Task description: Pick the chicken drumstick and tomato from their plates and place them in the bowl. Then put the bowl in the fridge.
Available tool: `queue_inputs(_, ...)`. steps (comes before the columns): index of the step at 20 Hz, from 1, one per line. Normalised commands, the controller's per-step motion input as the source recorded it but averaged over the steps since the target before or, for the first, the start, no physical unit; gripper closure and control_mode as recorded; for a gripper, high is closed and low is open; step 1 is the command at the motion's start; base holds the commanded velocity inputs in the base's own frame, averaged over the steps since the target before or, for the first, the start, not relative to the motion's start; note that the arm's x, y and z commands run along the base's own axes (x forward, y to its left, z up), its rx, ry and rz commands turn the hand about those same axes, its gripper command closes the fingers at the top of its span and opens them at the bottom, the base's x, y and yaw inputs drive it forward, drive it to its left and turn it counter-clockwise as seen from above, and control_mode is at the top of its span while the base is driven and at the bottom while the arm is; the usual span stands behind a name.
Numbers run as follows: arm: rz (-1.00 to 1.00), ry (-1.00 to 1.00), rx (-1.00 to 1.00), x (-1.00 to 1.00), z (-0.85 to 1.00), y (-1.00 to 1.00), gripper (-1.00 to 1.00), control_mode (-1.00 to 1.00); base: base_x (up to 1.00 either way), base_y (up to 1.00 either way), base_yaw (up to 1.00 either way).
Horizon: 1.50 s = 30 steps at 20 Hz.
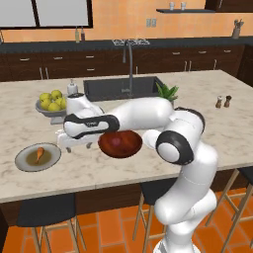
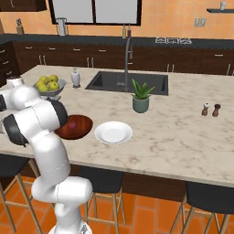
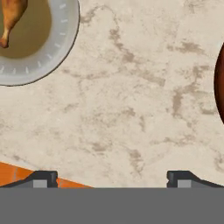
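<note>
1. Left base view: my claw [image 1: 74, 144] hangs spread and empty between the grey plate [image 1: 22, 163] holding the chicken drumstick [image 1: 39, 154] and the bowl [image 1: 120, 144] holding the tomato [image 1: 114, 142]; swinging carelessly, I could knock the bowl.
2. Right base view: my arm hides part of the bowl beside the white plate [image 2: 113, 132], so I may misjudge its rim.
3. Hand view: the drumstick sits far off-centre; descending now, I would pinch bare surface [image 3: 131, 109].

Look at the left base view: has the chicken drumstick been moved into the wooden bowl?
No, the chicken drumstick lies on the grey plate, apart from the wooden bowl.
</note>
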Motion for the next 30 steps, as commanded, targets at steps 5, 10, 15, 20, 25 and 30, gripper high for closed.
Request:
queue_inputs(5,-0.06,-0.20,-0.01,0.00,0.02,0.65,-1.00,-1.00,0.00,0.00,0.00)
queue_inputs(10,-0.12,-0.03,0.01,0.01,0.04,0.50,-1.00,-1.00,0.00,0.00,0.00)
queue_inputs(15,-0.09,0.00,0.00,0.12,0.05,0.46,-1.00,-1.00,0.00,0.00,0.00)
queue_inputs(20,-0.05,0.00,0.00,0.30,-0.12,0.27,-1.00,-1.00,0.00,0.00,0.00)
queue_inputs(25,0.00,0.00,0.00,0.56,-0.26,0.21,-1.00,-1.00,0.00,0.00,0.00)
queue_inputs(30,0.00,0.00,0.00,0.46,-0.25,0.21,-1.00,-1.00,0.00,0.00,0.00)
